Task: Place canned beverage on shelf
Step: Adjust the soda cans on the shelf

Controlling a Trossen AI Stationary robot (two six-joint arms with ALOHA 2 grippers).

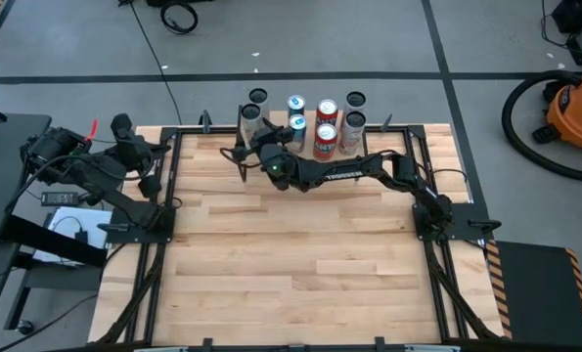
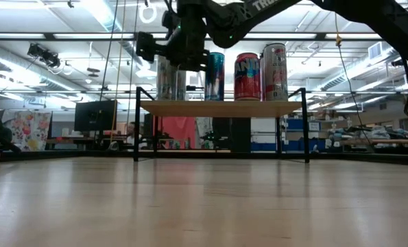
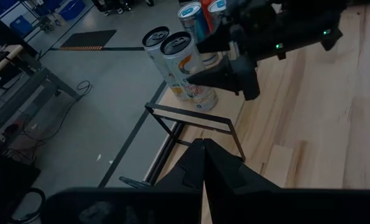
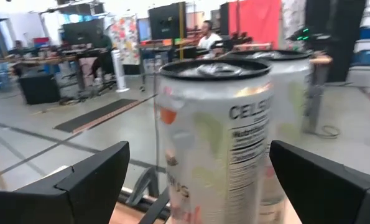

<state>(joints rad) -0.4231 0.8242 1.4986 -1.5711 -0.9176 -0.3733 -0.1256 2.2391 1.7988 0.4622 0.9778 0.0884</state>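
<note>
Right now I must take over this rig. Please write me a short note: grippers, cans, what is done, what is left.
Right gripper: open, fingers on either side of the white can at the shelf's left end, not clamping it.
Left gripper: shut, empty, parked at the table's left edge.
Cans: all stand upright on the shelf, in two rows.
Done: the white can stands on the shelf.
Left: probably only to draw the right arm back without tipping the cans.

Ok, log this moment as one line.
right end effector: open, around silver can on shelf | left end effector: shut, parked at table's left edge
</note>
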